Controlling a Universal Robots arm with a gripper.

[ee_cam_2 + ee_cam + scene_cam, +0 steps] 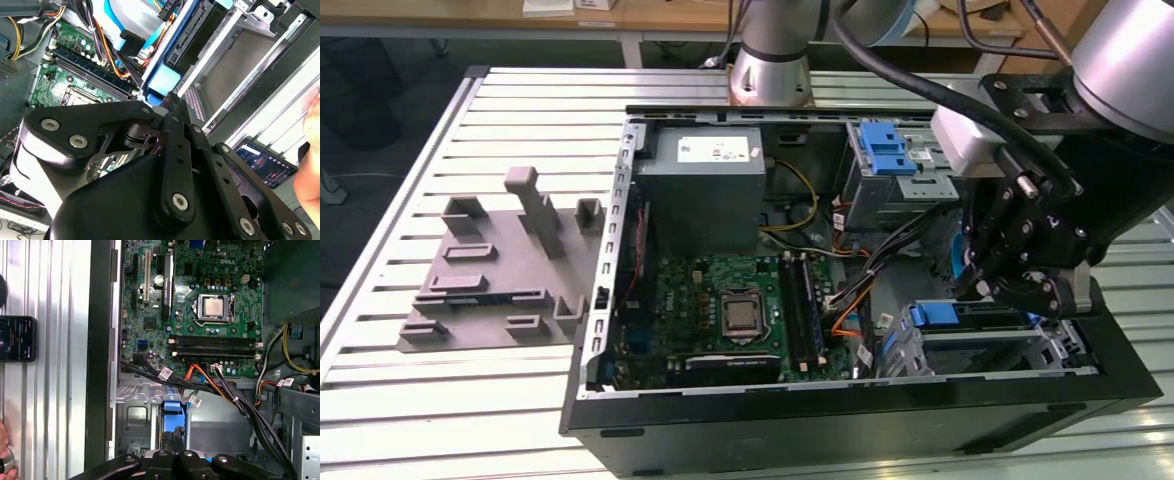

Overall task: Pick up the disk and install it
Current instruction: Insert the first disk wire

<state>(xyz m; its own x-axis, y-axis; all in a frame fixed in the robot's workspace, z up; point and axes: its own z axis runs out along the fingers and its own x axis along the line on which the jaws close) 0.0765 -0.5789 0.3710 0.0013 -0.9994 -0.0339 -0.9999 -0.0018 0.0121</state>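
The disk (pixel 967 318) sits at the drive cage in the near corner of the open computer case, on the exterior view's right, with its blue carrier end (pixel 931 315) facing the motherboard. In both wrist views it shows edge-on as a thin dark slab with a blue frame (pixel 172 405) (pixel 162 80), standing between the cage's metal walls. My gripper (pixel 1001 295) hangs right over it. The black fingers (pixel 165 456) are shut against each other above the disk's edge, so the disk is not between them.
A grey power-supply box (pixel 707 190), a green motherboard (pixel 734 310) and an upper bay with a blue latch (pixel 887 150) fill the case. Black and orange cables (pixel 220 385) cross beside the cage. A grey fixture (pixel 507 260) lies on the slatted table. A phone (pixel 17 338) and a person's hand (pixel 4 452) lie beside the case.
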